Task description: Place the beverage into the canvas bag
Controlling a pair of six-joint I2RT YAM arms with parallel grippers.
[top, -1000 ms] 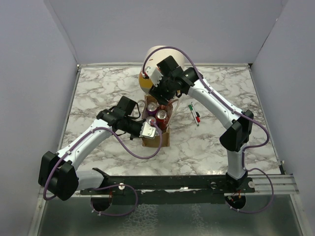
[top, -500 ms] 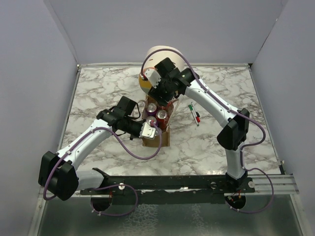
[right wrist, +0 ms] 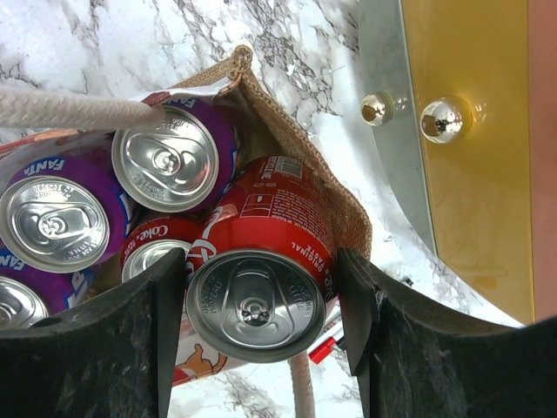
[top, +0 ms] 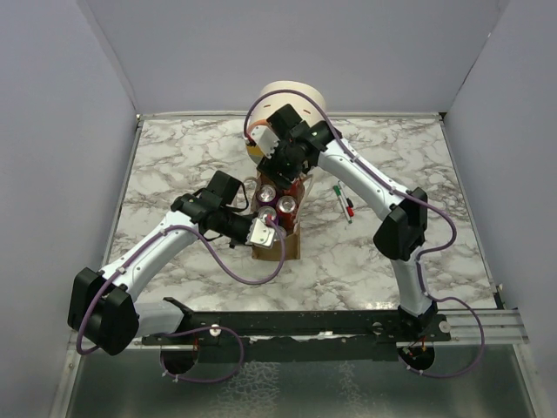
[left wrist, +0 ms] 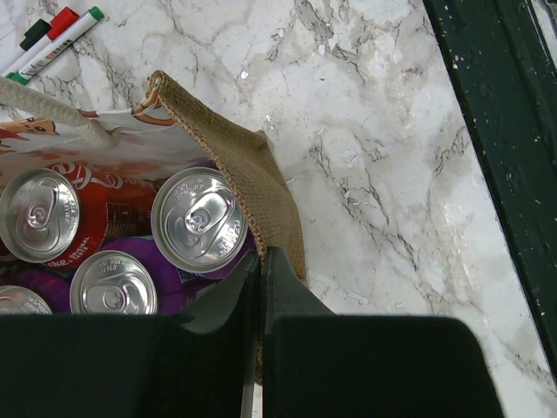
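My right pincer [right wrist: 258, 292] grips a red Coke can [right wrist: 271, 213], tilted with its lower end inside the canvas bag [right wrist: 291, 131], beside the purple Fanta cans [right wrist: 165, 157]. My left pincer [left wrist: 261, 274] is pinched tight on the bag's rim.

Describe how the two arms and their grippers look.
The left arm and right arm have white link shells with black joint housings, and a purple cable loops along each. The left gripper and right gripper have plain dark matte fingers.
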